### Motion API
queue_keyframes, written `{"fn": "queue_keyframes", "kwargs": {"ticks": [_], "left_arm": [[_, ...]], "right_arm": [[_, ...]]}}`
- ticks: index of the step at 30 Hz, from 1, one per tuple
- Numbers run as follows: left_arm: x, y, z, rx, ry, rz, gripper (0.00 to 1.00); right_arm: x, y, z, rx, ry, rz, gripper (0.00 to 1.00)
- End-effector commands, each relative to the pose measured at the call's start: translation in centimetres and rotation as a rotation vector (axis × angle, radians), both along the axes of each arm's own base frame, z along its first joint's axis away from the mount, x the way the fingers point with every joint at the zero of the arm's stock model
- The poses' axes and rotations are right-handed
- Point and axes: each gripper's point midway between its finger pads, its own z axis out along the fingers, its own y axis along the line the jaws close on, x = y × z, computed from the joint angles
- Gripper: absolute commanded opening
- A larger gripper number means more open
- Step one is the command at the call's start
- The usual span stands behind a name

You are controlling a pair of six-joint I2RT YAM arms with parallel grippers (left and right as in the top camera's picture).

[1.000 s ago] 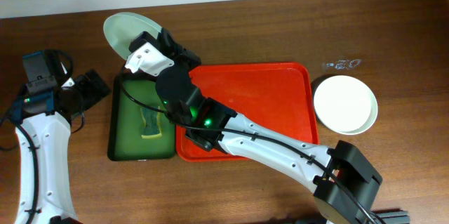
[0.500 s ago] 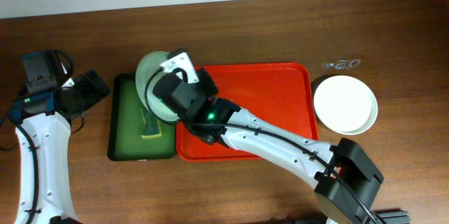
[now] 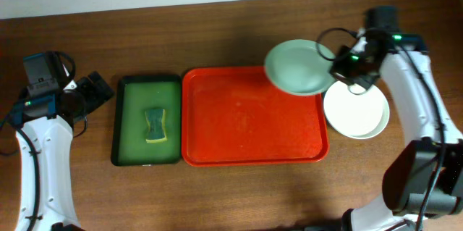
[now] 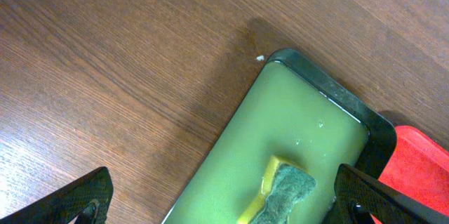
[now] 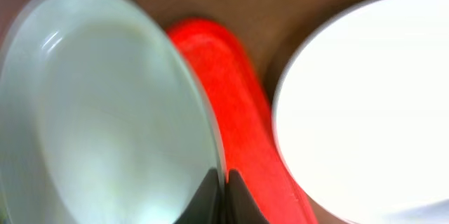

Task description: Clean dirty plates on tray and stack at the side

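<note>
My right gripper point(image 3: 334, 68) is shut on the rim of a pale mint plate point(image 3: 296, 66), held above the red-orange tray's point(image 3: 249, 119) far right corner. In the right wrist view the fingers point(image 5: 224, 192) pinch the plate's point(image 5: 105, 104) edge, with the tray's rim point(image 5: 242, 112) below. A white stack of plates point(image 3: 356, 108) lies on the table right of the tray, and shows in the right wrist view point(image 5: 372, 97). My left gripper point(image 4: 224, 203) is open over the table just left of the dark green tray and holds nothing.
A yellow-and-green sponge point(image 3: 155, 125) lies in the dark green tray point(image 3: 147, 120) left of the red tray; it shows in the left wrist view point(image 4: 280, 192). Bare wooden table surrounds both trays. A small clear object point(image 3: 352, 65) lies at the back right.
The right arm has swung from the green tray on the left across the red tray to its right corner, carrying the plate. The left arm has not moved.
</note>
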Motion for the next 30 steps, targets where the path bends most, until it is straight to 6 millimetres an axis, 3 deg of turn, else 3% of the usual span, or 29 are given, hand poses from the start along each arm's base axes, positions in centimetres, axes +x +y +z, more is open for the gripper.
{"fn": "queue_keyframes", "kwargs": {"ticks": [1, 2, 5, 7, 10, 14, 15, 16, 17, 20, 25, 30], "left_arm": [[0.1, 0.0, 0.9, -0.003, -0.026, 0.004, 0.99], [0.1, 0.0, 0.9, -0.003, -0.026, 0.004, 0.99], [0.1, 0.0, 0.9, -0.003, -0.026, 0.004, 0.99], [0.1, 0.0, 0.9, -0.003, -0.026, 0.004, 0.99], [0.1, 0.0, 0.9, -0.003, -0.026, 0.004, 0.99], [0.1, 0.0, 0.9, -0.003, -0.026, 0.004, 0.99], [0.1, 0.0, 0.9, -0.003, -0.026, 0.004, 0.99], [0.1, 0.0, 0.9, -0.003, -0.026, 0.004, 0.99], [0.1, 0.0, 0.9, -0.003, -0.026, 0.004, 0.99], [0.1, 0.0, 0.9, -0.003, -0.026, 0.004, 0.99], [0.1, 0.0, 0.9, -0.003, -0.026, 0.004, 0.99], [0.1, 0.0, 0.9, -0.003, -0.026, 0.004, 0.99]], "right_arm": [[-3.3, -7.2, 0.1, -0.051, 0.074, -0.199, 0.04], [-5.2, -10.1, -0.2, -0.089, 0.125, -0.281, 0.04], [-9.2, -13.5, -0.7, -0.132, 0.24, -0.387, 0.04], [-10.5, -13.6, -1.5, -0.132, 0.287, -0.4, 0.04], [-12.1, -12.9, -4.4, -0.126, 0.353, -0.392, 0.04], [-11.6, -12.8, -6.0, -0.119, 0.32, -0.395, 0.04], [-11.5, -12.8, -6.0, -0.117, 0.317, -0.394, 0.18], [-11.7, -12.7, -6.0, -0.115, 0.322, -0.393, 0.6], [-11.6, -12.5, -6.0, -0.107, 0.321, -0.386, 0.86], [-10.3, -10.1, -5.9, -0.024, 0.264, -0.218, 0.9], [-8.8, -5.8, -5.9, -0.051, 0.258, -0.02, 0.89], [-8.4, 1.4, -5.9, -0.072, 0.283, 0.214, 0.92]]}}
